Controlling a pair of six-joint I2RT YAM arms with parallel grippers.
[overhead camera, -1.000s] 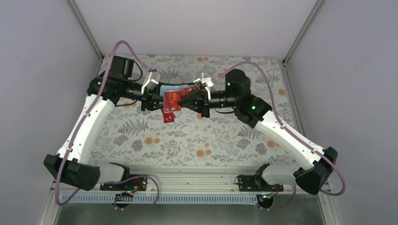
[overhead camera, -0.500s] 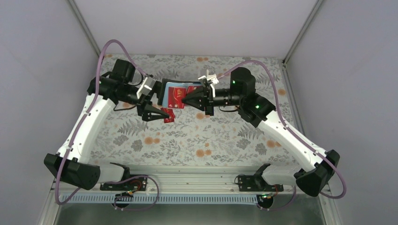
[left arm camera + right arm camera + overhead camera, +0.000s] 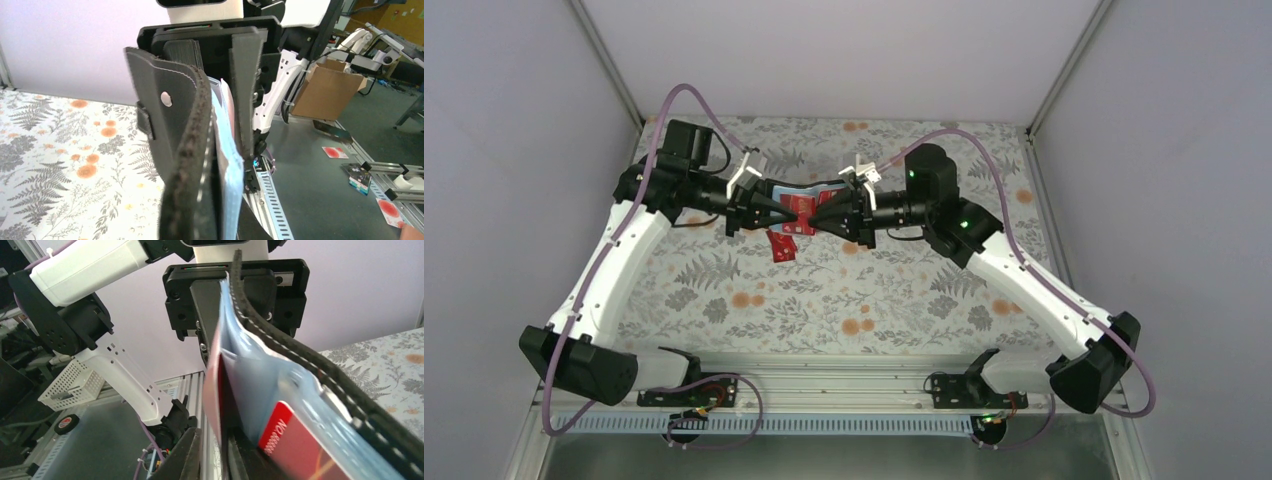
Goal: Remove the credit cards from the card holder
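The black card holder [image 3: 776, 190] hangs unfolded above the table between both arms, its light blue inner face showing. My left gripper [image 3: 774, 212] is shut on its left end; in the left wrist view the holder [image 3: 170, 130] fills the jaws edge-on. My right gripper [image 3: 816, 221] meets it from the right. Its jaws are nearly together around the edge of a red credit card [image 3: 214, 390] that sticks out of the holder [image 3: 300, 360]. A second red card [image 3: 295, 445] sits in the blue pocket. A third card [image 3: 782, 246] lies loose on the table below.
A floral cloth [image 3: 884, 300] covers the table, with grey walls on three sides. A metal rail [image 3: 844, 380] with the arm bases runs along the near edge. Purple cables loop above both arms.
Half a second ago my left gripper was open, at the holder's left end. It has shut on the holder's left end. The right gripper stayed on its side.
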